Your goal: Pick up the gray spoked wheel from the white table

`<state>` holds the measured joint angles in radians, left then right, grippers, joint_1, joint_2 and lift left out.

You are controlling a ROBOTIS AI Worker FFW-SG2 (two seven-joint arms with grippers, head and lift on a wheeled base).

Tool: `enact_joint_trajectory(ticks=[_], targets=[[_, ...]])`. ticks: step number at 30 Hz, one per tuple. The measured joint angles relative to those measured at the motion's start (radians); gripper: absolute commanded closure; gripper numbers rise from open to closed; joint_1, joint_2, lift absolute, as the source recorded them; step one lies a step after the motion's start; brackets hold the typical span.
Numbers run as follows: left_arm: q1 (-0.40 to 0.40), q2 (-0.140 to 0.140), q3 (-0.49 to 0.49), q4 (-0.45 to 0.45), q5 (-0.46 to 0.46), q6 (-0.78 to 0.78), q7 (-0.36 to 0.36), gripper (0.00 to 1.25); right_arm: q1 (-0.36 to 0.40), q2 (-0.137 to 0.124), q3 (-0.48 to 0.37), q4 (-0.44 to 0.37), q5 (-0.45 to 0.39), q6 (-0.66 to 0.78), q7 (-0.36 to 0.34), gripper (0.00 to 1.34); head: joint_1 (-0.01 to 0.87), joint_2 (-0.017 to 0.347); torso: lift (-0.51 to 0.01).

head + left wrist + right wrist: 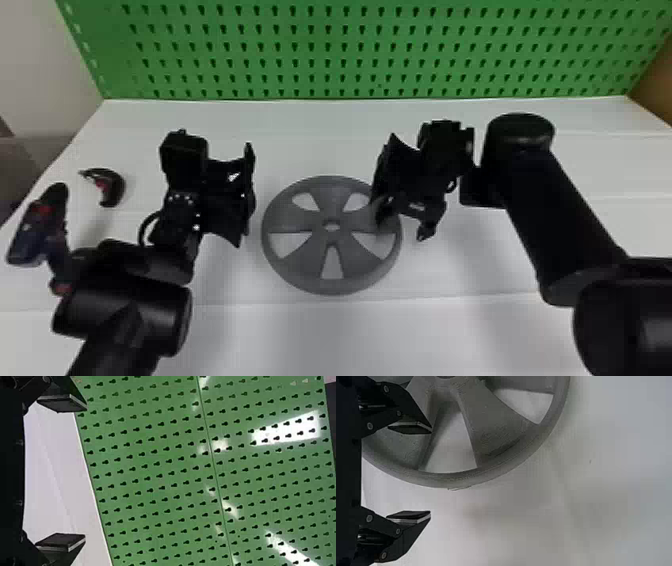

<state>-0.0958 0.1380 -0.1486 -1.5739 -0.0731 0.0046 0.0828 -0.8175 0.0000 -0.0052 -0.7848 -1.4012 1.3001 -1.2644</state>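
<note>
Cannot read any text, label, brand, number or sign.
</note>
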Motion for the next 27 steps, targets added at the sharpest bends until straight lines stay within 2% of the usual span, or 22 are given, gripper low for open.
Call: enact_joint_trajectory(ticks=[8,18,27], targets=[[-0.001,0.0,-0.003,0.0,0.001,0.0,0.004,0.13,0.018,0.0,0.028,0.007,-0.015,-0.042,0.008,0.5,0.767,0.02,-0.09],[-0.004,0.0,-0.005,0.0,0.005,0.0,0.006,0.13,0.037,0.0,0.079,0.02,-0.013,-0.083,0.087,0.5,0.767,0.02,-0.09],[-0.004,0.0,-0.006,0.0,0.007,0.0,0.006,0.13,0.045,0.0,0.099,0.029,0.012,-0.103,0.096,0.5,0.767,0.02,-0.09]])
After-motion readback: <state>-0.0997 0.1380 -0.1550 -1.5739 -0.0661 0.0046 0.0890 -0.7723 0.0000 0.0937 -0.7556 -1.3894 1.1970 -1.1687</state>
